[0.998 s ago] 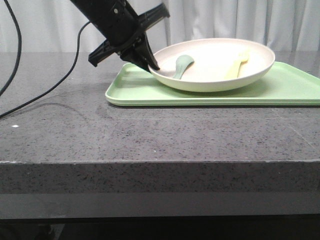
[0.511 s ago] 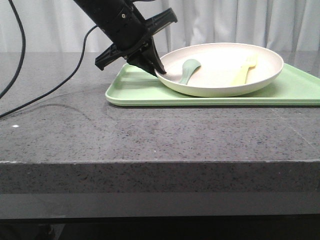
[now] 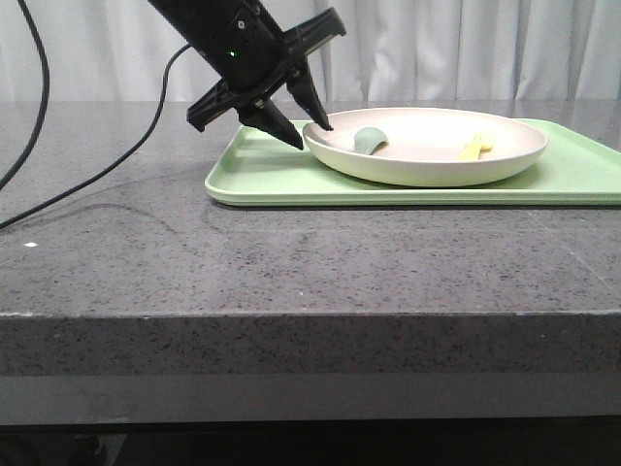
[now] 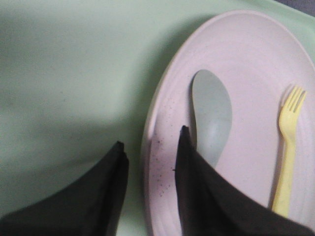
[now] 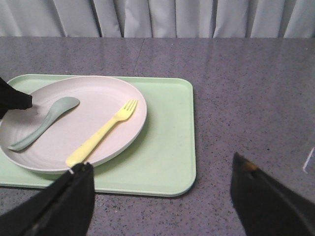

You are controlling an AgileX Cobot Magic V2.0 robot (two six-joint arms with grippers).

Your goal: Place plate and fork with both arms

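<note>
Front view showed the large round cream-white plate (image 3: 427, 148) lying flat on the rectangular light-green tray (image 3: 262, 173) on the speckled grey stone table (image 3: 291, 262), with the left arm's black tool (image 3: 303, 130) spread apart, one finger over the plate's near rim and one outside it, gripping nothing. Left wrist view confirmed the rim sat between the parted fingers (image 4: 189, 167), untouched as far as could be judged; the small pale-yellow plastic fork (image 4: 288, 147) and a curved muted-green spoon-like piece (image 4: 211, 118) lay inside the plate. Right wrist view showed the right tool (image 5: 162, 196) also released, well apart from the tray, its fingertips blurred at the bottom. If the left tool lifted carelessly, a finger might catch the rim and tip the plate. From the front, the fork was barely visible.
</note>
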